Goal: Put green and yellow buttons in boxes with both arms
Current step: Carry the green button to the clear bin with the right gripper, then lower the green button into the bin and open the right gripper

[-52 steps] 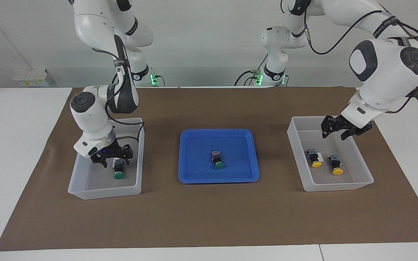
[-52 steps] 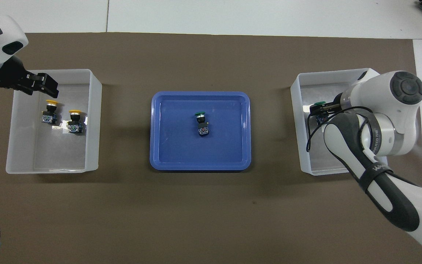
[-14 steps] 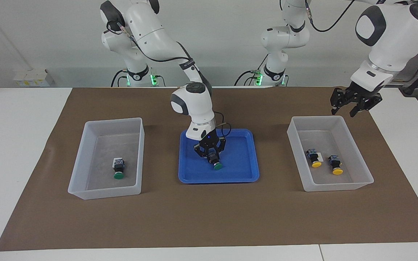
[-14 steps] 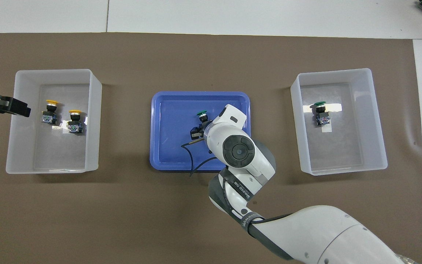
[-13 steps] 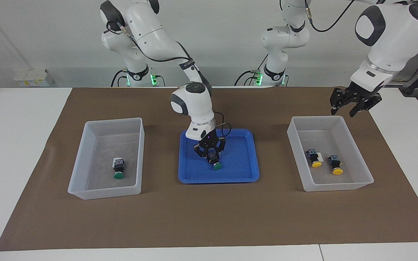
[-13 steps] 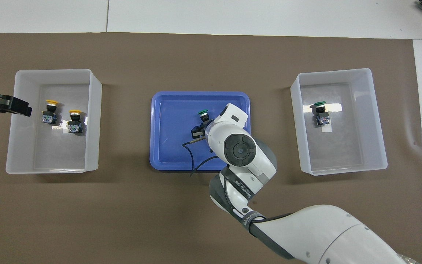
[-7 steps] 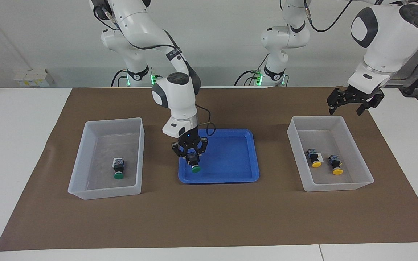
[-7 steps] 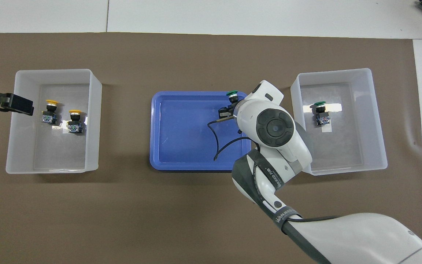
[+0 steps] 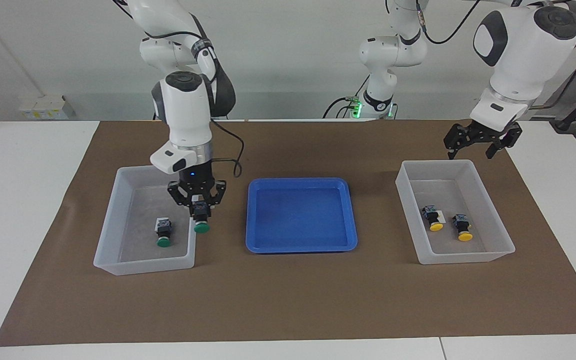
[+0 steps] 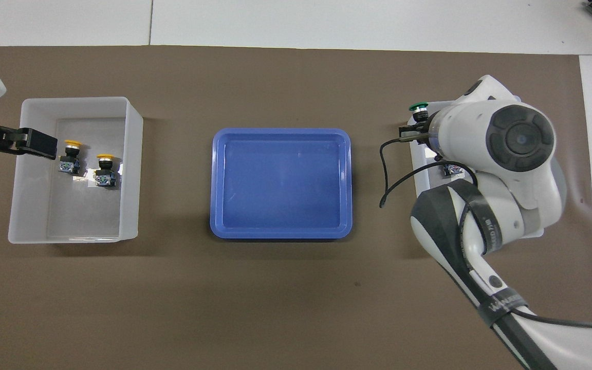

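My right gripper (image 9: 198, 207) is shut on a green button (image 9: 201, 223) and holds it in the air over the tray-side wall of the box (image 9: 143, 267) at the right arm's end. In the overhead view the button's cap (image 10: 419, 108) shows beside the gripper (image 10: 419, 127). A second green button (image 9: 163, 235) lies in that box. Two yellow buttons (image 9: 435, 221) (image 9: 463, 230) lie in the box (image 9: 468, 256) at the left arm's end. My left gripper (image 9: 472, 149) is open and empty, raised over that box's side away from the tray.
A shallow blue tray (image 9: 300, 247) lies between the two boxes with nothing in it. A brown mat (image 9: 288, 300) covers the table under everything. The right arm's wrist covers most of its box in the overhead view.
My right gripper has lifted the green button out of the blue tray and carried it to the box at the right arm's end. The left gripper has risen a little, moved a little sideways and opened wider.
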### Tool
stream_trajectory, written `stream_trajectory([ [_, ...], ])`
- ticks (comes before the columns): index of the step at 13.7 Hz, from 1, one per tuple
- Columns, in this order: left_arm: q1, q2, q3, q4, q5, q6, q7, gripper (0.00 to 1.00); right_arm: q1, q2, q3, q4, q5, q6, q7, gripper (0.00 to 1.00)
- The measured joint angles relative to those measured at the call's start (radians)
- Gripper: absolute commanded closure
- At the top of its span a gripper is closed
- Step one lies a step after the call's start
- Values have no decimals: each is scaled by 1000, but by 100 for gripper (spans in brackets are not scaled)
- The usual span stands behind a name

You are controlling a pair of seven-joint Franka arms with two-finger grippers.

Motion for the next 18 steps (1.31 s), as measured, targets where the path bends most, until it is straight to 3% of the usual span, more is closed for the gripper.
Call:
stream_trajectory([
  [7,1,0,4,-3,-18,34,0,0,-173,-3,-1,-116,97,-10,-239,100],
  [16,-9,-1,0,-29,-56,37,-3,0,-233,155,-1,-138,98,271,-290,100],
  [17,-8,-1,3,-29,-56,37,-3,0,-239,165,-1,-138,98,284,-290,97],
  [18,-8,-1,7,-29,-56,37,-4,0,-251,172,-1,-138,98,291,-290,74],
])
